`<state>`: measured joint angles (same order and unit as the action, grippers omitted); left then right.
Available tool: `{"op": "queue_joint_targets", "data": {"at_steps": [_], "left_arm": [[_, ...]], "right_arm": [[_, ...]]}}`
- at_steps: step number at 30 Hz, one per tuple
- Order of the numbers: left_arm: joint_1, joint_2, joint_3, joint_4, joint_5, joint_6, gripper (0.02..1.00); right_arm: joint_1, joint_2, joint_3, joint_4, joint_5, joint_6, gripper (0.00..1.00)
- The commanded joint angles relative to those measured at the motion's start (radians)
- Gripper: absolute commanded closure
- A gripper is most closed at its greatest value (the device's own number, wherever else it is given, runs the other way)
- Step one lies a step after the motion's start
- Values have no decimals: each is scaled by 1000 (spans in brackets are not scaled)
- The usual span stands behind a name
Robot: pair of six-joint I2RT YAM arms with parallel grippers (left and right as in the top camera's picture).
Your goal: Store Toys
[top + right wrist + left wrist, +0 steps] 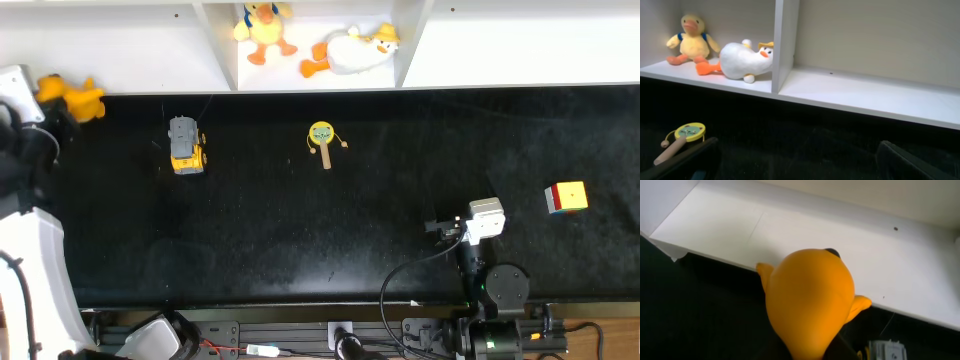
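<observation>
Hovering at the left shelf compartment (120,50), the left gripper (47,97) clamps the orange plush toy (810,302), seemingly for stowing; the right gripper (797,167) sits clear, fingers apart.

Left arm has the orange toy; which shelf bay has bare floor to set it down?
The left bay, just beyond the orange toy, is bare. The right bay is bare too. The middle bay is crowded by the yellow duck and the white duck.
</observation>
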<state>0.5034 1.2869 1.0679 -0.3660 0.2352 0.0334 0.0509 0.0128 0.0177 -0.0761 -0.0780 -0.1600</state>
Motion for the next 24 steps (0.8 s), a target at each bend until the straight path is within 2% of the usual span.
{"op": "queue_joint_targets", "data": {"at_steps": [1, 6, 14, 24], "left_arm": [[-21, 62, 77, 2, -55, -79, 882], [-23, 155, 161, -16, -58, -95, 919], [-37, 266, 271, -20, -58, -94, 915], [-54, 320, 276, -4, -64, -91, 904]], "right_arm": [[-4, -9, -13, 5, 1, 7, 5], [-4, -9, -13, 5, 1, 7, 5], [-4, -9, -13, 5, 1, 7, 3], [-4, -9, -13, 5, 1, 7, 5]]}}
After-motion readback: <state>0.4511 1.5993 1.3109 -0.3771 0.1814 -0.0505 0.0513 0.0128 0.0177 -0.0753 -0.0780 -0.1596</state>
